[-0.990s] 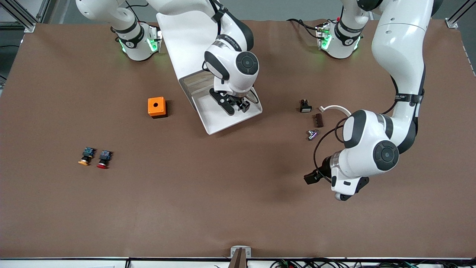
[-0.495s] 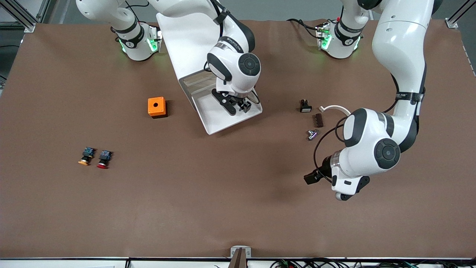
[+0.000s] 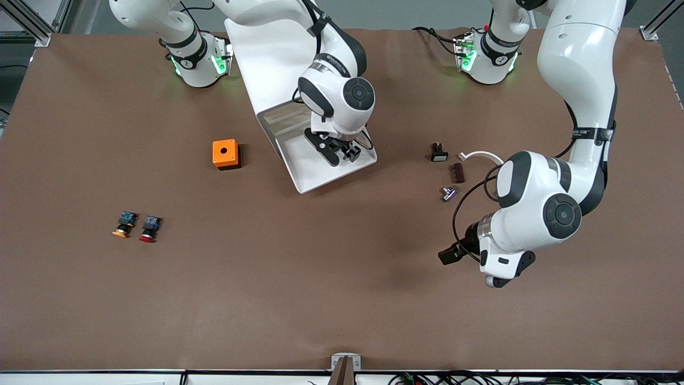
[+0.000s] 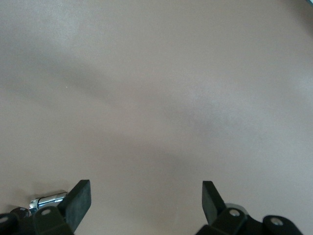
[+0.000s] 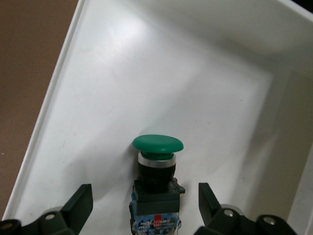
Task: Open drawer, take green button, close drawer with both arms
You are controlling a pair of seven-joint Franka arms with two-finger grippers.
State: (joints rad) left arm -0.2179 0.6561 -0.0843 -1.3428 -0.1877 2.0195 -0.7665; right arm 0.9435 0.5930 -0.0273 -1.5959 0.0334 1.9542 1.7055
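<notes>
While the drawer [image 3: 312, 171] stands pulled out at upper centre of the front view, the opening step looks done. Inside it the right gripper [image 5: 144, 205] hangs with jaws released, straddling the green-capped button [image 5: 156, 169], which lies on the tray floor ungripped. Picking it out and closing the drawer remain. At lower right, the left gripper [image 4: 145, 201] waits over bare table, jaws spread and empty.

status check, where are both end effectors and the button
Right end effector open, low in the open drawer, fingers either side of the green button. Left end effector open, waiting over bare table. Nothing in the way.
</notes>
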